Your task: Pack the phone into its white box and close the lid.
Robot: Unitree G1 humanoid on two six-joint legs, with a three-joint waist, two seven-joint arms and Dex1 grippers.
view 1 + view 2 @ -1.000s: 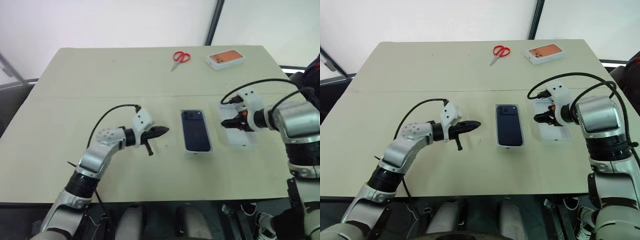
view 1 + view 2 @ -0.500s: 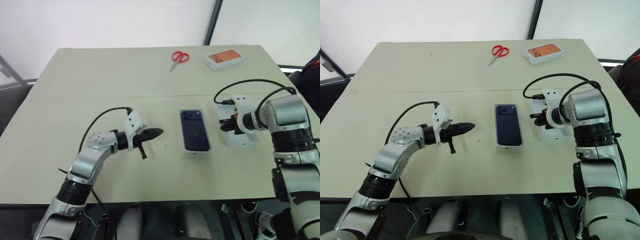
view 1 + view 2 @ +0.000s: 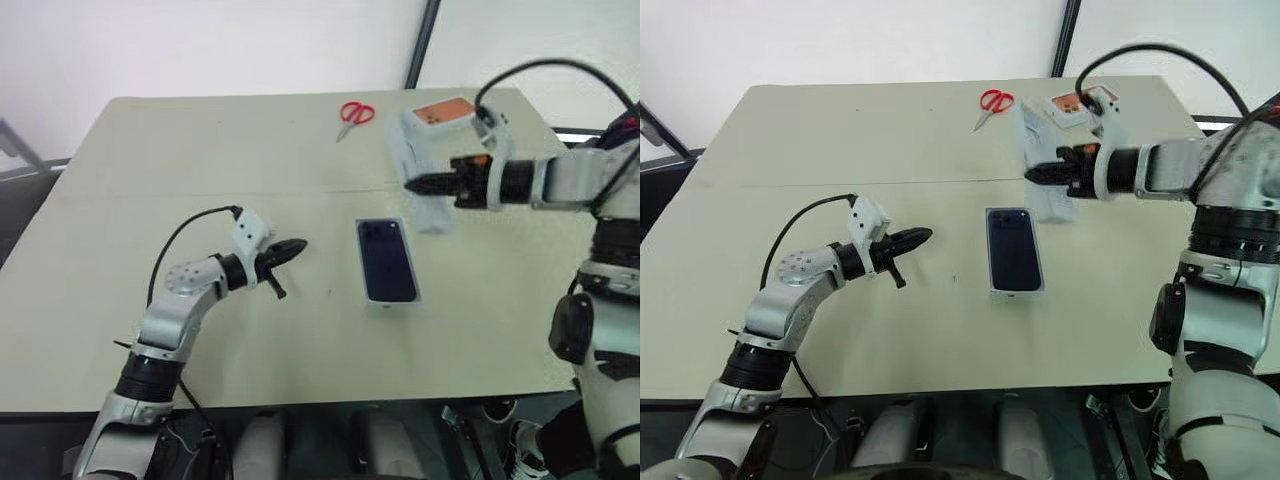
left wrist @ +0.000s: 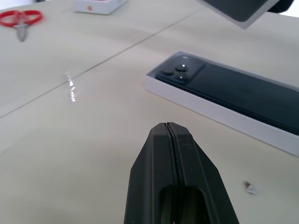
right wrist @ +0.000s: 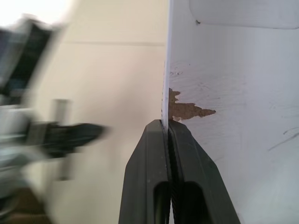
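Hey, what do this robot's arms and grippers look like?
Both arms are silver-grey metal with black joint sections. Each wrist carries a white block with a looping black cable. The left gripper and right gripper each have two slim, tapered black fingers. A perforated round cap sits on the left arm, and a small orange part shows near the right wrist.

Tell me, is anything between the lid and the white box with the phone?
Nothing visible. The right gripper holds the lid in the air, above and beyond the white box; the phone lies uncovered inside.
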